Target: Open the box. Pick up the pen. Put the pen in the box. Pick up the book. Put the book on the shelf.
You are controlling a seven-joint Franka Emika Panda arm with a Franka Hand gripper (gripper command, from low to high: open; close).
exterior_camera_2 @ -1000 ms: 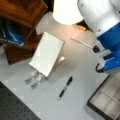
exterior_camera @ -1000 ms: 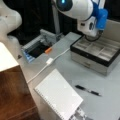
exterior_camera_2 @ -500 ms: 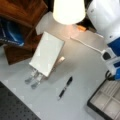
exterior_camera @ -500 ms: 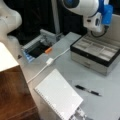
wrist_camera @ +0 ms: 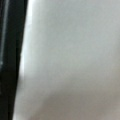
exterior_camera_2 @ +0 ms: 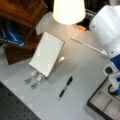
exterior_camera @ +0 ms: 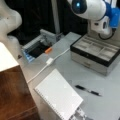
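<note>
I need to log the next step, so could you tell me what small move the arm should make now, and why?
Probably swing over toward the pen. The box already stands open, its compartments showing, while the pen lies alone on the table beside the book. The gripper is in view.

No text, label, brand, number or sign can be read on anything here: the book (exterior_camera: 58, 96) shows a plain white cover, and the box (exterior_camera: 96, 53) just beyond it, the pen (exterior_camera: 88, 90) beside it and the robot arm (exterior_camera: 93, 11) above the box carry no legible markings in both front views; the wrist view shows only blank surfaces
</note>
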